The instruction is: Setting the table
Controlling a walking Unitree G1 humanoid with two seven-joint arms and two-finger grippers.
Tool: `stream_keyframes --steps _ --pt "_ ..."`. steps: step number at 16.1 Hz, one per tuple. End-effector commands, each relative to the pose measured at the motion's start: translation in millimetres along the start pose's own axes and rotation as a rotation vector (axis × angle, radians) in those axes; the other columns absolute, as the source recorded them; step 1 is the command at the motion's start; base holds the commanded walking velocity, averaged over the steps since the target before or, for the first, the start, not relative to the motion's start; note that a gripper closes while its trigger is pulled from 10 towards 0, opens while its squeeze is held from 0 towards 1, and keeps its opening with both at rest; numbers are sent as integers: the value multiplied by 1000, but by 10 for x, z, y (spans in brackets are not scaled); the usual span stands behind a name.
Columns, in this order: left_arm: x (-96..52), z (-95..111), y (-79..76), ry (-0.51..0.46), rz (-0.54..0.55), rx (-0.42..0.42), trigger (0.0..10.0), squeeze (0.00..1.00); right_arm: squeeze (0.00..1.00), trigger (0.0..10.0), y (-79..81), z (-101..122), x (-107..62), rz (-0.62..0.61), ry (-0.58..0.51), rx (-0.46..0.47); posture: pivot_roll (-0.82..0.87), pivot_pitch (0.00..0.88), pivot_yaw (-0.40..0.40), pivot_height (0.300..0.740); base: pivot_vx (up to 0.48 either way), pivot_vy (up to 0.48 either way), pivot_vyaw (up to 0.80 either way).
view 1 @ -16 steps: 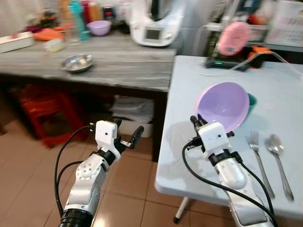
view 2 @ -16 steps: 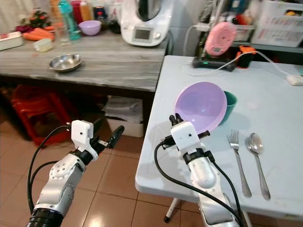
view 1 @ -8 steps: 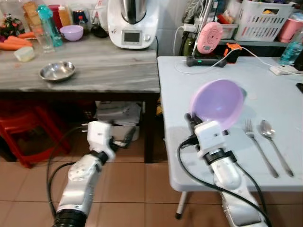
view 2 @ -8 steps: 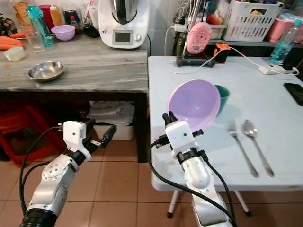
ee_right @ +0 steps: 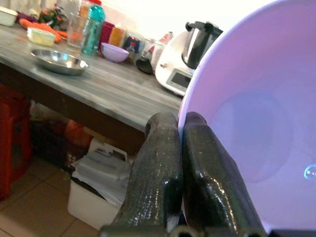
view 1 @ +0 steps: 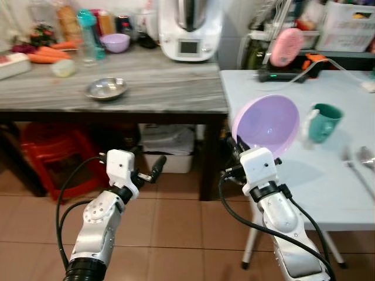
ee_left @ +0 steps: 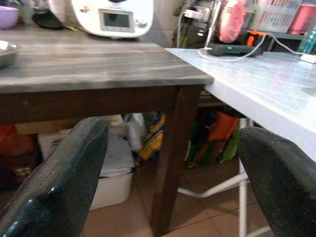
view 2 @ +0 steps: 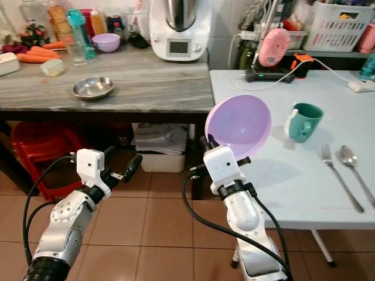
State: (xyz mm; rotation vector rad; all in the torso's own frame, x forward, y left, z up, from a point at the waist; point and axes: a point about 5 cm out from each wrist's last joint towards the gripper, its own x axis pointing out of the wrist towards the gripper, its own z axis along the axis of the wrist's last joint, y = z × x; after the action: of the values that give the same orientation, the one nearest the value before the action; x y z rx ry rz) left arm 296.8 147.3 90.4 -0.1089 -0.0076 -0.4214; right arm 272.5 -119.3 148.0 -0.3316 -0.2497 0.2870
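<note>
A large purple bowl [view 2: 239, 124] is tilted up on its edge in the air, above the left edge of the white table [view 2: 275, 190]. My right gripper [view 2: 206, 142] is shut on its near rim; in the right wrist view the two fingers [ee_right: 163, 148] pinch the bowl's [ee_right: 256, 98] edge. On the table stand a teal mug [view 2: 305, 120], a fork [view 2: 338, 175] and a spoon [view 2: 354, 166]. My left gripper [view 2: 123, 161] is open and holds nothing, high above the tiled floor in front of the wooden counter [ee_left: 89, 64].
The grey wooden counter [view 2: 146, 76] on my left carries a steel bowl [view 2: 93, 88], a small purple bowl [view 2: 107, 42], bottles and a white kitchen machine [view 2: 179, 26]. Under it are a red stool [view 2: 35, 149] and a white box [view 2: 159, 153]. Chargers and a basket [view 2: 337, 23] line the table's far side.
The camera has swung, shifting the whole scene. The bowl in my right gripper now sits left of the teal mug, which it covered before. The left gripper stays open and above table height.
</note>
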Motion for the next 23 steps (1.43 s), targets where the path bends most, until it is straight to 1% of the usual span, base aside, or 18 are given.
stream_keyframes --steps 1,5,13,21,23 --pt "45 5 -79 -4 -25 -1 10000 0 0 10000 -69 33 -11 -16 -13 -17 11 0 28 740 0 398 0" --pt "39 -17 -77 3 -19 1 10000 0 0 10000 -68 14 -25 -12 -7 -21 11 0 28 740 0 398 0" --pt "34 -15 -5 4 25 34 10000 0 0 10000 -51 -9 -26 -7 -2 -26 13 0 28 740 0 403 0" --pt "29 -27 -6 3 28 39 10000 0 0 10000 -21 -8 -5 6 -5 -25 21 0 25 740 0 409 0" --pt "26 -35 45 14 101 86 10000 0 0 10000 -30 -10 -7 5 -6 -24 21 0 24 740 0 129 0"
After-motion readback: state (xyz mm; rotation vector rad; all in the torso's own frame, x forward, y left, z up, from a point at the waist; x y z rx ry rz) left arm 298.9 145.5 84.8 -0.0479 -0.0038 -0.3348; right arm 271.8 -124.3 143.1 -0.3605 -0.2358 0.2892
